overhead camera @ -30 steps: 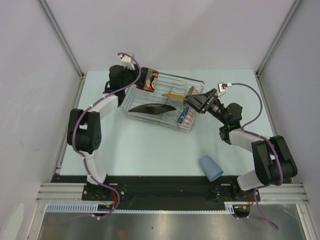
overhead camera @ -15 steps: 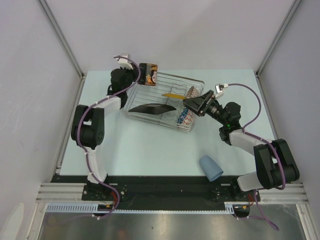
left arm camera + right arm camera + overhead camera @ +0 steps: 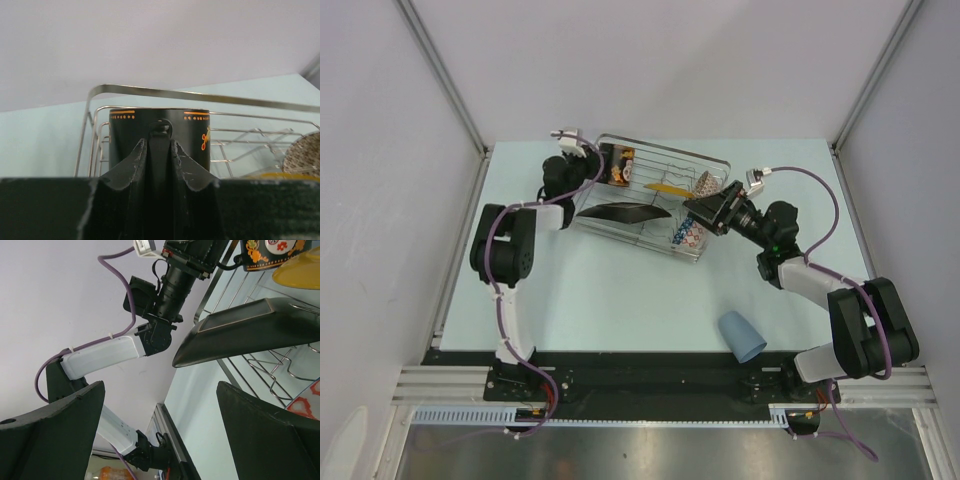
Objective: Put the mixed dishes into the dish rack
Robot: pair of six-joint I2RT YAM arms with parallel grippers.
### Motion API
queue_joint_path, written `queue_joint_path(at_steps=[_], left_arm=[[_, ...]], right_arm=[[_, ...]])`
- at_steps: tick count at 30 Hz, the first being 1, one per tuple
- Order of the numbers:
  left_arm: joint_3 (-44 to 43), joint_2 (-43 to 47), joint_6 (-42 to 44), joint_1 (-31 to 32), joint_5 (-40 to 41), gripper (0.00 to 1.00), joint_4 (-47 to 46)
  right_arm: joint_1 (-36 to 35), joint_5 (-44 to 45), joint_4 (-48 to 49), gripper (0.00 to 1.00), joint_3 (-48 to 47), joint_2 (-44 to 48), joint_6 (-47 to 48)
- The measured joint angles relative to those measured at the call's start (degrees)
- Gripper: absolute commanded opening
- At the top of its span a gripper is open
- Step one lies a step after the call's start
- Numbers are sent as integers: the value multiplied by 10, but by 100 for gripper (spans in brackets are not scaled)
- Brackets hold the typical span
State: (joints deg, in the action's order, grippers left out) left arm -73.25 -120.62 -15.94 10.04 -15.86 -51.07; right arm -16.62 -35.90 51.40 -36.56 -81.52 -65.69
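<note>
The dish rack [image 3: 670,152] stands at the back middle of the table. My left gripper [image 3: 592,166] is shut on the handle of the dark mug [image 3: 618,166] and holds it in the rack's far-left corner. In the left wrist view my fingers [image 3: 131,165] pinch the mug [image 3: 195,132] by its handle. The dark square plate [image 3: 620,214] stands tilted in the rack, a yellow dish [image 3: 665,188] beside it. The pinkish-beige bowl [image 3: 705,183] and the blue patterned bowl [image 3: 688,237] sit at the rack's right end. My right gripper [image 3: 705,210] is open and empty there. The light-blue cup [image 3: 743,335] lies on the table near the front.
The right wrist view shows the plate's edge [image 3: 235,335], the rack wires [image 3: 295,370] and the left arm [image 3: 105,357] beyond. Grey walls close in the table on the left, back and right. The table's metal front rail [image 3: 650,380] runs by the arm bases.
My left gripper has swung down with the mug, bringing it from above the rack's corner into the rack. My right gripper has moved slightly down.
</note>
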Motion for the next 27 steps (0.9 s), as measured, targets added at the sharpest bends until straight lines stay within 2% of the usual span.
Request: queue_joint_path(at_steps=[7, 15, 20, 22, 27], left_arm=[[50, 9, 20, -9, -31, 9, -42], [70, 32, 55, -8, -50, 23, -14], [20, 33, 71, -11, -61, 19, 76], [9, 33, 76, -12, -66, 12, 98], [8, 44, 81, -18, -79, 11, 130]], right_arm=[[2, 0, -6, 100, -11, 0, 0], [2, -2, -17, 100, -16, 0, 13], [2, -4, -35, 100, -16, 0, 22], [2, -4, -39, 100, -16, 0, 24], [4, -4, -40, 100, -16, 1, 25]])
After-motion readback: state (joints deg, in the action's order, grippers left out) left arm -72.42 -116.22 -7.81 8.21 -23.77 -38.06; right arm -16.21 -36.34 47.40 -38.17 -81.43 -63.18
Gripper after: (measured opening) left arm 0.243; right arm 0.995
